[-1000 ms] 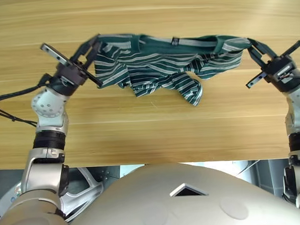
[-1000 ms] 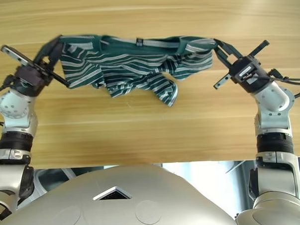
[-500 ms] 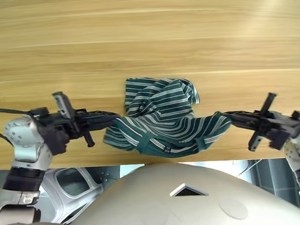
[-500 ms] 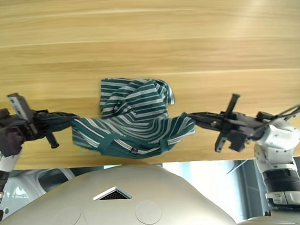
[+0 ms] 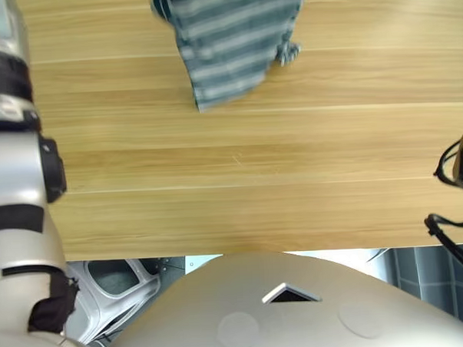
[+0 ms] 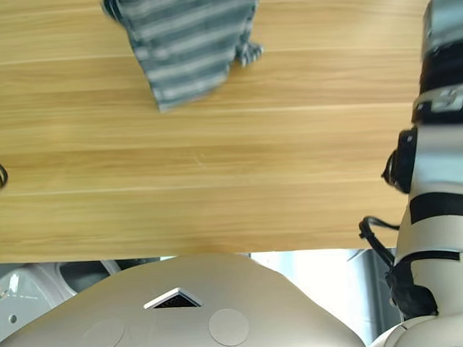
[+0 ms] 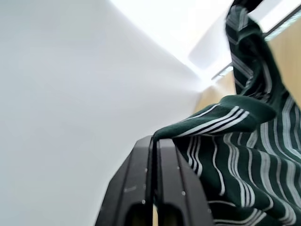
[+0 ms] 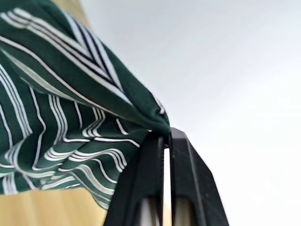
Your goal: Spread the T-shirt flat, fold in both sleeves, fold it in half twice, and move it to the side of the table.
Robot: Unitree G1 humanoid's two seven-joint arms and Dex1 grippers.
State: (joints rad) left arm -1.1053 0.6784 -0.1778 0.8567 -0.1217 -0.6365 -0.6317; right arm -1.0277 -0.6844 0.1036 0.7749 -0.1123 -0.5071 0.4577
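Note:
The green T-shirt [image 5: 224, 37] with white stripes hangs in the air over the far part of the wooden table [image 5: 239, 165], its lower end dangling free. Both arms rise past the upper edge of the eye views, one at each side. In the left wrist view my left gripper [image 7: 153, 142] is shut, pinching a shoulder of the T-shirt [image 7: 244, 155]. My right gripper [image 8: 165, 134] is likewise shut on a bunched edge of the T-shirt [image 8: 61, 103]. The cloth stretches away from each gripper towards the other.
The table's front edge [image 5: 242, 251] runs just ahead of me. A black cable [image 5: 449, 233] hangs by my right arm at the table's right end.
Both arms have swung up from low over the table's front edge, carrying the T-shirt with them. It now hangs high over the far side instead of sagging onto the wood.

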